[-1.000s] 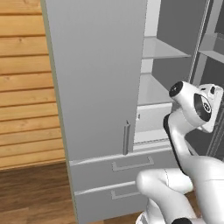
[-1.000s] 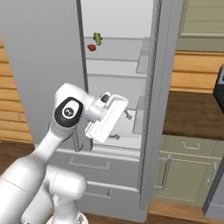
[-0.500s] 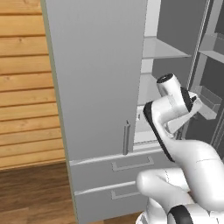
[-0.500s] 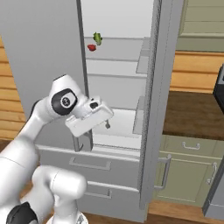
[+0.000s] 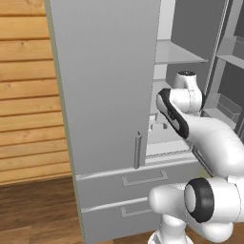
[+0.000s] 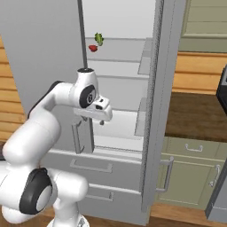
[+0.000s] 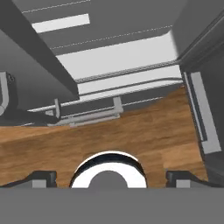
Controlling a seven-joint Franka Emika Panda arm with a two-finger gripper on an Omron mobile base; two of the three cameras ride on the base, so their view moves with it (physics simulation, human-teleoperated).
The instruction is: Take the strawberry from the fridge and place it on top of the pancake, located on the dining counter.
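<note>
- Gripper (image 6: 101, 122) in the right base view points down, its jaws spread wide with nothing between them, hanging in front of the open compartment of the fridge (image 6: 124, 111) at the level of a lower shelf.
- Right base view, the relation that matters: the strawberry (image 6: 93, 48) lies on a higher shelf, well above the gripper and slightly to its left in this picture, near the front edge. I judge the hand must rise and turn to face inward before it can reach it.
- Right base view, counts: 1 strawberry, with 1 green leafy vegetable (image 6: 99, 39) just beside it, up and to its right. The strawberry is roundish, so no long axis governs the grasp. The open door (image 6: 157, 111) stands to the right.
- Left base view: the arm's wrist (image 5: 183, 95) sits in the fridge opening, beside the closed left door (image 5: 102, 81) with its 1 bar handle (image 5: 137, 151); 2 drawers (image 5: 138, 190) lie below.
- Hand view: the 2 fingertips (image 7: 41, 177) stand far apart at the bottom, empty between. The camera looks down at the wooden floor (image 7: 131, 131) and the fridge's lower front.
</note>
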